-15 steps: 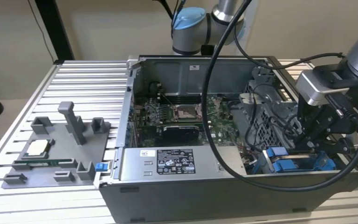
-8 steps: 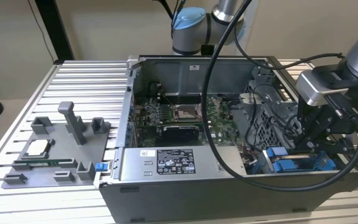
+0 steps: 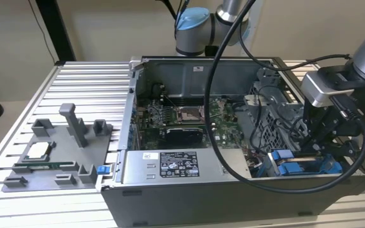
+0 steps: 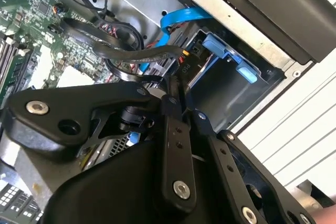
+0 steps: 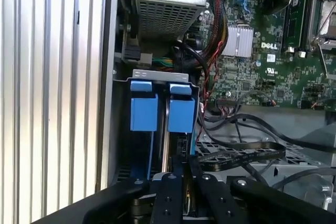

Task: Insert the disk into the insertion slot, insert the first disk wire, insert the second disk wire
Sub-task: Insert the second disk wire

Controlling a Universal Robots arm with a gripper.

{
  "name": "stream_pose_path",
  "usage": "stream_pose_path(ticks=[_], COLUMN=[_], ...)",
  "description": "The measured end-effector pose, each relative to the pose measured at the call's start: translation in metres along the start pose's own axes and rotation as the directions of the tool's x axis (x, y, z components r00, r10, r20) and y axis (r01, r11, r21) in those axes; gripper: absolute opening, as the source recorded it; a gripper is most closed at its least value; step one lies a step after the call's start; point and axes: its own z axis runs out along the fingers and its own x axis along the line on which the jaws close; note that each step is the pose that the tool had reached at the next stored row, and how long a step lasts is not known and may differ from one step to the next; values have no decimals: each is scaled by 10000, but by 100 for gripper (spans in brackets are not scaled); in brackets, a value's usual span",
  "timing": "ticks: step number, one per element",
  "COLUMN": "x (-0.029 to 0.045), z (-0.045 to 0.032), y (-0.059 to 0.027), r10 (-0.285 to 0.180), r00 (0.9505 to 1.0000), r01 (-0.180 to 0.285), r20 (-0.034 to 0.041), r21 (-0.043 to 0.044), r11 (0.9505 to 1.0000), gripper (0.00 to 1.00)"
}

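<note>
Disk inside insertion slot

Arm bent low, tool pointing down on the exterior view's right.

The arm rises from its base at the back and arches over to the exterior view's right, where the wrist hangs downward. The tool points straight down beneath it. In both wrist views its black linkage bars converge, with the fingers drawn close together at the tip.
</note>
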Motion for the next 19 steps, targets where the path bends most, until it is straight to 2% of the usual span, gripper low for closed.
stream_pose_path(ticks=[9, 13, 16, 17, 19], x=[1, 6, 7, 7, -1], z=[10, 54, 70, 66, -6], y=[0, -2, -4, -5, -6], r10=[172, 174, 172, 169, 170], r00=[9999, 9998, 9999, 9999, 9999], r01=[-172, -174, -172, -169, -170], r20=[-21, -33, -2, -2, 1], r21=[20, 20, 24, 24, 20], r11=[9999, 9998, 9998, 9999, 9999], gripper=[0, 0, 0, 100, 100])
